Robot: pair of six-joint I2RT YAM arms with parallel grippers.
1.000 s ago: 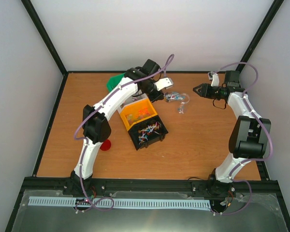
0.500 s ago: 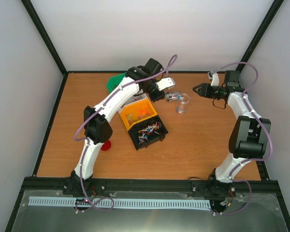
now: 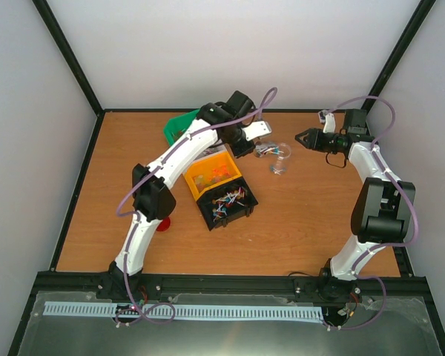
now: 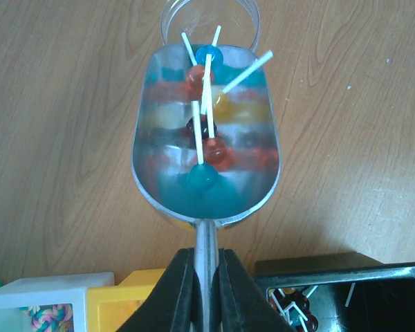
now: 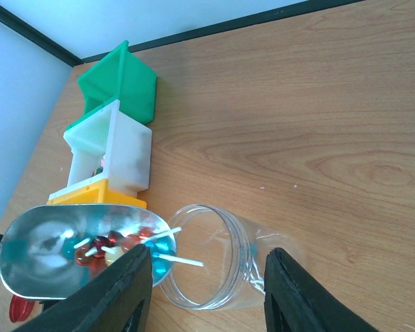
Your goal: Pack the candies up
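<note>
Since the earlier frame, the left arm has edged to the right in the top view, bringing its load closer to the jar; the right arm shows no clear change. Left claw [image 4: 206,256]: closed tight on the handle of a metal scoop [image 4: 155,187], held over the worktop [image 3: 304,215]. Scoop contents: a small heap of candies [image 4: 214,149] on white sticks, in blue, red, yellow and dark colours. The scoop's front lip sits at the mouth of a clear jar [image 5: 235,259], which faces the scoop; two sticks reach across the rim.

Right claw [image 5: 208,250]: fingers partly open, gripping nothing. The jar shows between them in the wrist view, while the top view places the claw near the jar and apart from it.

Further candies lie in the black bin [image 3: 233,217], which touches the orange bin [image 3: 196,178]. Behind these stand the white bin [image 5: 128,155] and the green bin [image 5: 128,90], in one row. A red lid [image 3: 162,224] is partly visible beside the left arm
</note>
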